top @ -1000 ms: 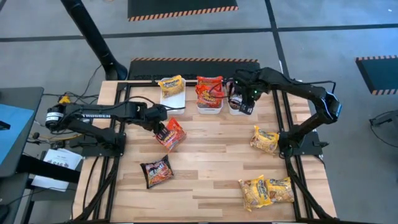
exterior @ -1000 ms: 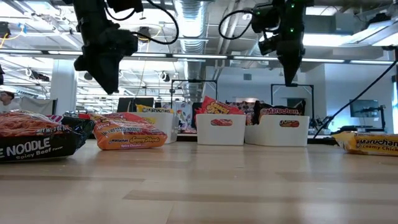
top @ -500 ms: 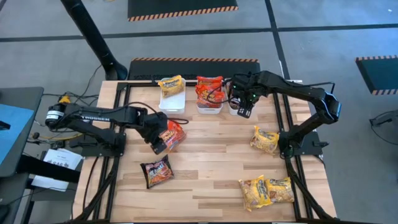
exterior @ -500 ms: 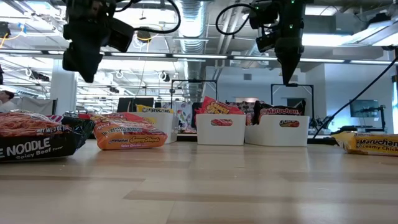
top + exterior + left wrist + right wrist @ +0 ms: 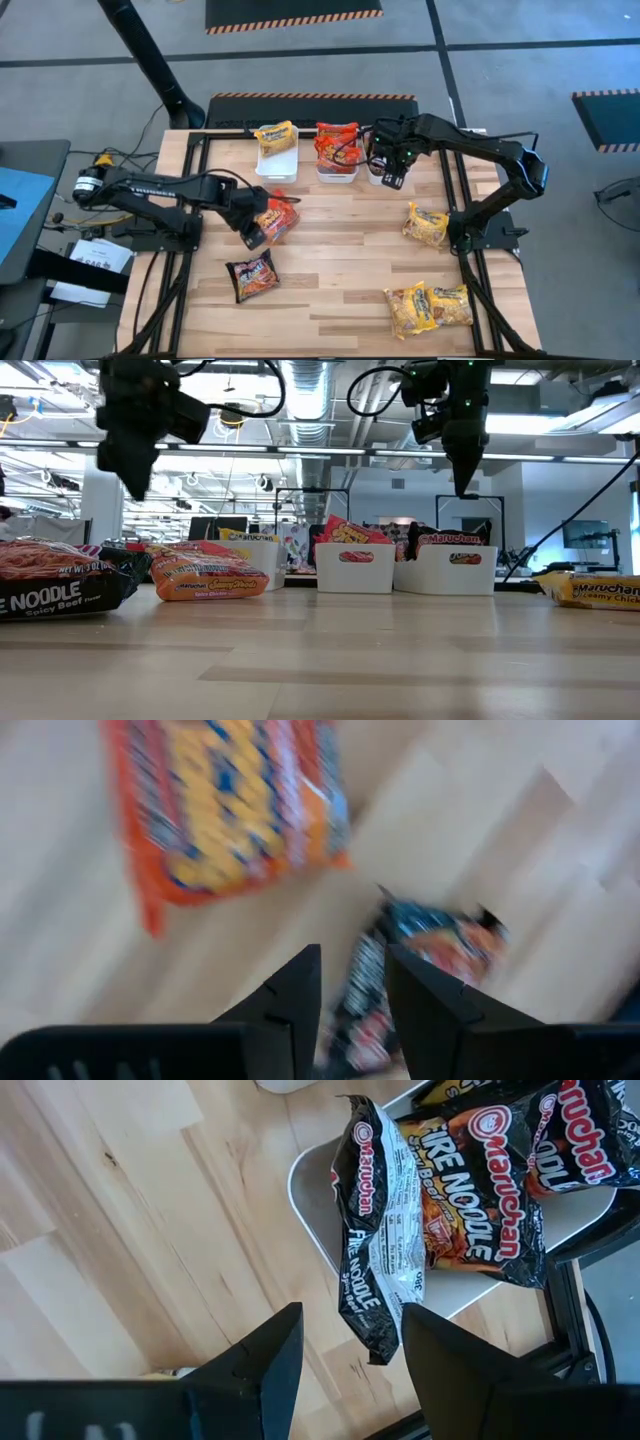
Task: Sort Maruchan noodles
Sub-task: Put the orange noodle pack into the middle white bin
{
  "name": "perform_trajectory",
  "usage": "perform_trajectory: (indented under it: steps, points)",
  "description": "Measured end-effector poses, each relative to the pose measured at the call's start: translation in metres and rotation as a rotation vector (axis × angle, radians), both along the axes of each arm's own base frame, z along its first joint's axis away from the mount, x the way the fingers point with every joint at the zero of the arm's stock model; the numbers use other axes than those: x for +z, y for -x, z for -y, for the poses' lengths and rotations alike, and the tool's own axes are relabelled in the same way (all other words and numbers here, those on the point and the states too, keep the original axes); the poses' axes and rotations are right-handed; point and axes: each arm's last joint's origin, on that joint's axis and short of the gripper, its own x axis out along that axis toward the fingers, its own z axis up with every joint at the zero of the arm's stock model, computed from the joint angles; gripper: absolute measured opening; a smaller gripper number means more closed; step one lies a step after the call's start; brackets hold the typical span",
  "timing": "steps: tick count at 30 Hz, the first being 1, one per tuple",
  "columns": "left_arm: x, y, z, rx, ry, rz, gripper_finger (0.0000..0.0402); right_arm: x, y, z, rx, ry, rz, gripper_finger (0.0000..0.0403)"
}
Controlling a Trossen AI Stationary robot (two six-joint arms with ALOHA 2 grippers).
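On my left, my left gripper [image 5: 252,232] hangs above the worktop [image 5: 340,270] with its fingers [image 5: 292,995] parted and empty, just beside the red packet [image 5: 277,216]; the dark packet [image 5: 251,277] lies nearer the front edge. On my right, my right gripper [image 5: 392,177] hovers over the right bin [image 5: 312,1200], fingers spread and empty, above the black packets [image 5: 470,1175] in it.

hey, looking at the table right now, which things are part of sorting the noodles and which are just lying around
Part of the job:
- orange packet and dark packet, loose near the left gripper
- three yellow packets
- three white bins, each holding packets
- right gripper above the dark-packet bin

Just lying about:
- papers beside the table
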Motion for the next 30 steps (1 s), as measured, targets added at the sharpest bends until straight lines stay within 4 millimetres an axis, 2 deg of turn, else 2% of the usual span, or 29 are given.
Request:
perform_trajectory:
  steps: [6,17,22,30]
  points:
    - [0.0,0.0,-0.02,0.031,-0.148,0.002,0.0099,0.0,-0.001,0.001,-0.002,0.005,0.012,0.0196]
    - [0.001,0.011,-0.079,0.155,-0.07,0.033,0.0099,0.0,-0.002,0.001,-0.001,0.013,0.027,0.0196]
    - [0.001,0.014,-0.092,0.138,-0.035,0.081,0.0099,0.001,-0.003,0.001,-0.001,0.013,0.028,0.0196]
    - [-0.022,0.016,-0.097,0.135,-0.011,0.129,0.0099,0.001,-0.003,0.002,-0.025,0.013,0.041,0.0196]
